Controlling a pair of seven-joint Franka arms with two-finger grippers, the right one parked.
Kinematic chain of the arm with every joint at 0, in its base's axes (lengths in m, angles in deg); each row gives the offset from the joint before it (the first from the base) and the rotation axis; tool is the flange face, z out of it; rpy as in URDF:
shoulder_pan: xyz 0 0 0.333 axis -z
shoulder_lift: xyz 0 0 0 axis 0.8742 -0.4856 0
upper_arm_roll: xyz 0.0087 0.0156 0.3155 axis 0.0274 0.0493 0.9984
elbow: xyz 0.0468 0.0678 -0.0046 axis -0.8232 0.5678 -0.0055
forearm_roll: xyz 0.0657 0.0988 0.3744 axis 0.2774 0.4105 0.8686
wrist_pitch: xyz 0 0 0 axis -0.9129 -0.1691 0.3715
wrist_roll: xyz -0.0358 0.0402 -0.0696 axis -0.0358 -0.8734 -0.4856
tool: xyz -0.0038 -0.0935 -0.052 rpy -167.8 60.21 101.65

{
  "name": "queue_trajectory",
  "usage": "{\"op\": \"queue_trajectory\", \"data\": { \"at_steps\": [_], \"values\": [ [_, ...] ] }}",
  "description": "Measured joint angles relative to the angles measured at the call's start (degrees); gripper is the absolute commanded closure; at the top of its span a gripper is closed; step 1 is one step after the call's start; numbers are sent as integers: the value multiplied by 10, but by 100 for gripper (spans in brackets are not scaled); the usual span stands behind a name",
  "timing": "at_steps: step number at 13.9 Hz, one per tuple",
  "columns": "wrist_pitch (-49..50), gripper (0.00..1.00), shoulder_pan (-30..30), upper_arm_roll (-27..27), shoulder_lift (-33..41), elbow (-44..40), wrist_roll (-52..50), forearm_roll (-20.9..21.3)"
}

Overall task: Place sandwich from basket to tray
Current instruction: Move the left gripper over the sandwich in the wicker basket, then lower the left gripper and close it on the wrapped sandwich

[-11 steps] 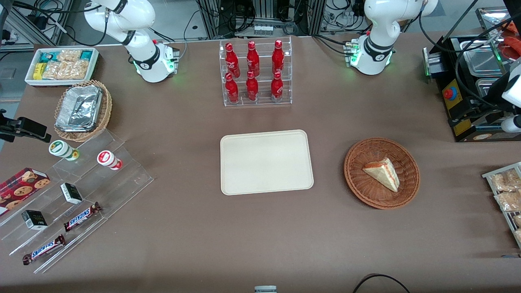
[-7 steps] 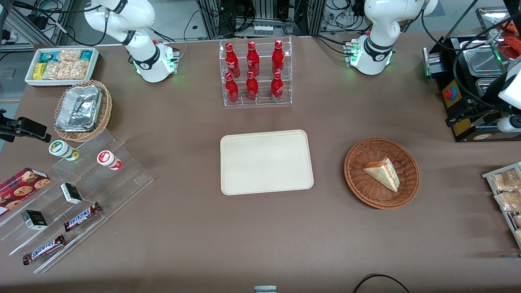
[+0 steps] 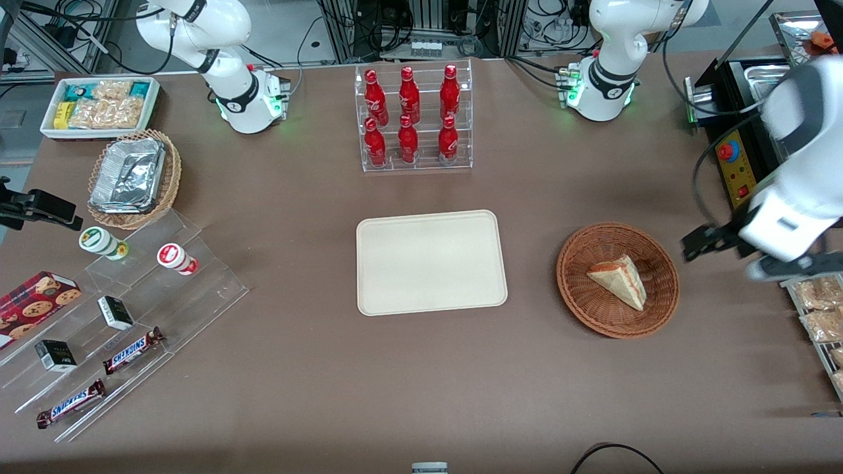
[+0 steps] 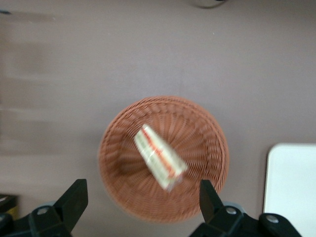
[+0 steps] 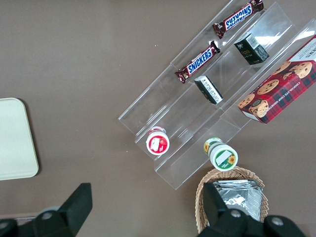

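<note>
The sandwich (image 3: 619, 281), a pale bread wedge with a red-orange filling stripe, lies in the round reddish-brown basket (image 3: 579, 289). The cream tray (image 3: 431, 262) sits bare at the table's middle, beside the basket. My left gripper (image 3: 708, 242) hangs in the air just off the basket's rim, toward the working arm's end of the table. In the left wrist view the gripper (image 4: 140, 203) is open wide, its black fingers (image 4: 74, 200) spread above the basket (image 4: 118, 163), with the sandwich (image 4: 159, 157) well below and nothing between them. A corner of the tray (image 4: 291, 187) also shows there.
A clear rack of red bottles (image 3: 411, 118) stands farther from the front camera than the tray. Black equipment (image 3: 737, 158) and a rack of snack bags (image 3: 820, 316) sit at the working arm's end. A foil-lined basket (image 3: 132, 178) and clear steps with snacks (image 3: 118, 329) lie toward the parked arm's end.
The left arm has swung in from the table's edge toward the basket, and its gripper now hangs beside the basket's rim. Sandwich, basket and tray have not moved.
</note>
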Motion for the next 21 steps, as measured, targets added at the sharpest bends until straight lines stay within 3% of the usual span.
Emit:
{"op": "queue_trajectory", "data": {
  "at_steps": [3,8,13,21],
  "values": [
    [-129,0,1,-16,-1,97,-136,4],
    [-233,0,1,-21,-3,204,-305,5],
    [-284,0,1,-21,-19,240,-379,5],
    [-312,1,2,-21,-71,246,-398,5]
  ]
}}
